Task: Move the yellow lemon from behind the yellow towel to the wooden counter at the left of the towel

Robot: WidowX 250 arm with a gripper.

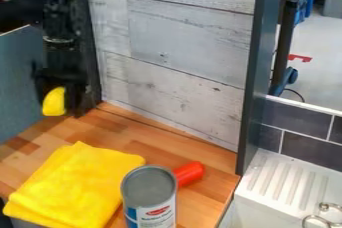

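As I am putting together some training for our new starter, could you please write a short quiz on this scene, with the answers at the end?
1. Multiple choice: What colour is the object held in the gripper?
A) Red
B) Yellow
C) White
2. True or false: In the picture, the can stands between the folded cloth and the white draining board.
3. Fill in the missing word: The red item on the wooden counter is partly hidden behind the ____.

Key: 1. B; 2. True; 3. can
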